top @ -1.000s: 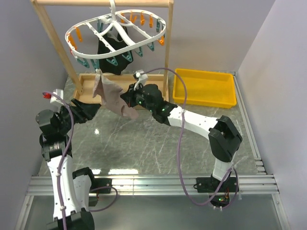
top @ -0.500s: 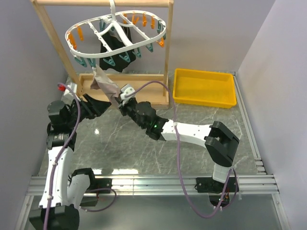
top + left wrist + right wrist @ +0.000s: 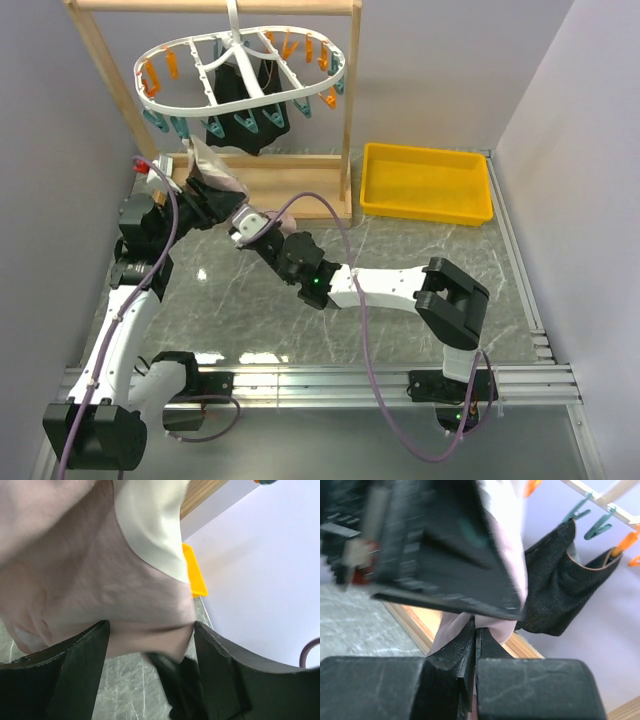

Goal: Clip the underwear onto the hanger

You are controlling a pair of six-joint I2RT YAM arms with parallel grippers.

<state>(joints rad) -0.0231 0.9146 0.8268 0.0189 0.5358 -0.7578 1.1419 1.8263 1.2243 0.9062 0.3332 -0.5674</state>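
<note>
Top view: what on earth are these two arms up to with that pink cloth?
A peg and the right gripper hold the underwear up just under the hanger, where a black garment already hangs. The right gripper is pinched shut on the fabric. The left gripper has cloth between its fingers, but is still open. A teal peg already grips the underwear's top corner.

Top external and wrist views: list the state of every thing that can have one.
underwear: held off the table by a clip and the right gripper, near the hanger, the teal clip on its top corner.
hanger: hanging from the wooden rack.
black garment: clipped to the hanger, dangling.
yellow bin: empty.
left gripper: open around the underwear.
right gripper: shut on the underwear.
</note>
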